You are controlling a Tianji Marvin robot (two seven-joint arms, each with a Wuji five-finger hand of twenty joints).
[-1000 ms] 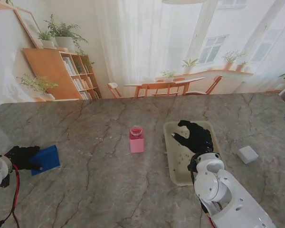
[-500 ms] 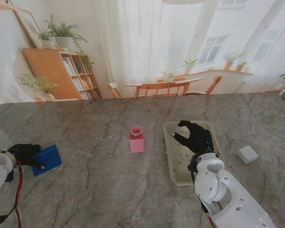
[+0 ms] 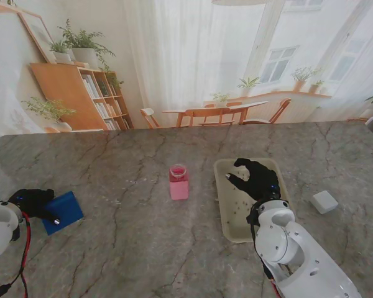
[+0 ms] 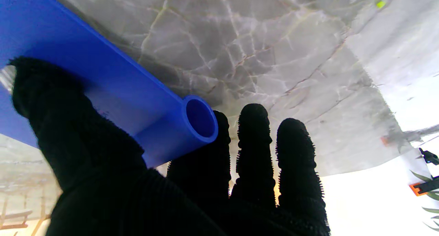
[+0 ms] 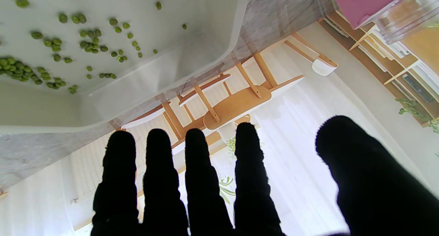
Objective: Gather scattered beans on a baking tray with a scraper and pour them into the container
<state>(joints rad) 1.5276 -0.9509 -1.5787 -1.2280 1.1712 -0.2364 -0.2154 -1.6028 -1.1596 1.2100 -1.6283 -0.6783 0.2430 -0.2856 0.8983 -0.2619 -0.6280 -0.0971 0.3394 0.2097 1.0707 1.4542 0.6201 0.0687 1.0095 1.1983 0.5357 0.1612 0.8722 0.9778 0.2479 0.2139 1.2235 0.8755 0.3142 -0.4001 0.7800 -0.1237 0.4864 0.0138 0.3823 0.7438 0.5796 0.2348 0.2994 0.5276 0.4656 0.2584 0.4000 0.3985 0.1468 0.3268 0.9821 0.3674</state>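
The blue scraper (image 3: 64,212) is at the table's left edge, with my left hand (image 3: 33,201) shut on it. In the left wrist view my thumb presses on the blade (image 4: 103,74), my other fingers (image 4: 253,143) lie past the tubular handle (image 4: 192,124), and my left hand (image 4: 154,188) fills the foreground. My right hand (image 3: 256,179) hovers open over the pale baking tray (image 3: 222,208), fingers spread. Several green beans (image 5: 51,50) lie scattered in the tray (image 5: 205,64) beyond my right hand (image 5: 205,181). The pink container (image 3: 178,182) stands upright left of the tray.
A small white block (image 3: 324,202) lies on the marble table to the right of the tray. The pink container (image 5: 363,2) shows at the corner of the right wrist view. The right arm's white housing (image 3: 280,239) covers the tray's near end.
My left hand and the scraper have shifted slightly toward me and to the right, the scraper turning a little. The right hand has stayed over the tray.
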